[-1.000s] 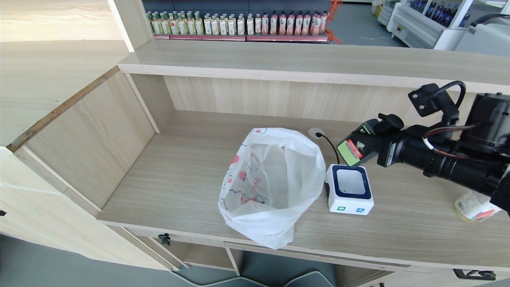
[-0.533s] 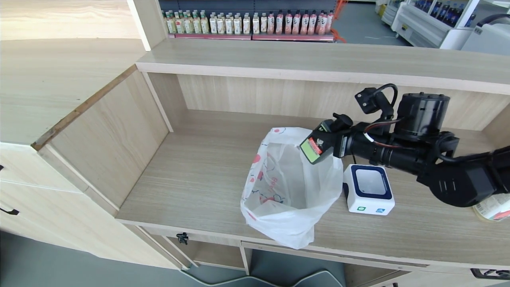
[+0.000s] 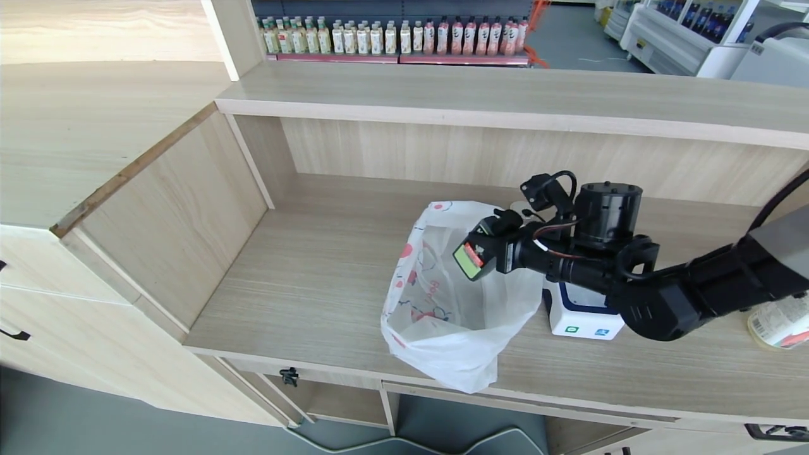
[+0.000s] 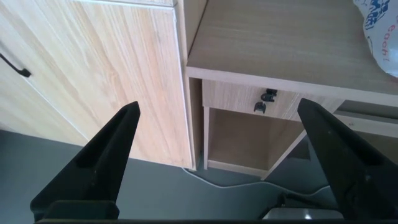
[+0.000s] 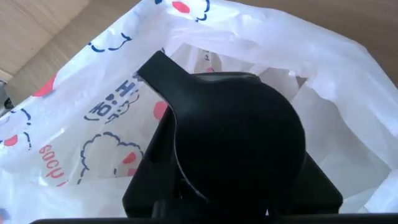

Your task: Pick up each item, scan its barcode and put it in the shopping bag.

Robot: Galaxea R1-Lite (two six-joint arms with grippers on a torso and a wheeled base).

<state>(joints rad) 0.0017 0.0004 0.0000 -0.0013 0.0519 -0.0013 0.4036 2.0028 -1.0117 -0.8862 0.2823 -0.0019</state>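
My right pincer (image 3: 485, 251) is closed on the dark pump bottle, light and stiff I guess, over the 2 o'clock rim of the shopping bag (image 3: 445, 344).

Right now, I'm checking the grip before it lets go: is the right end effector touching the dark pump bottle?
Touching. The head view shows the dark pump bottle clamped in the right end effector, over the bag.
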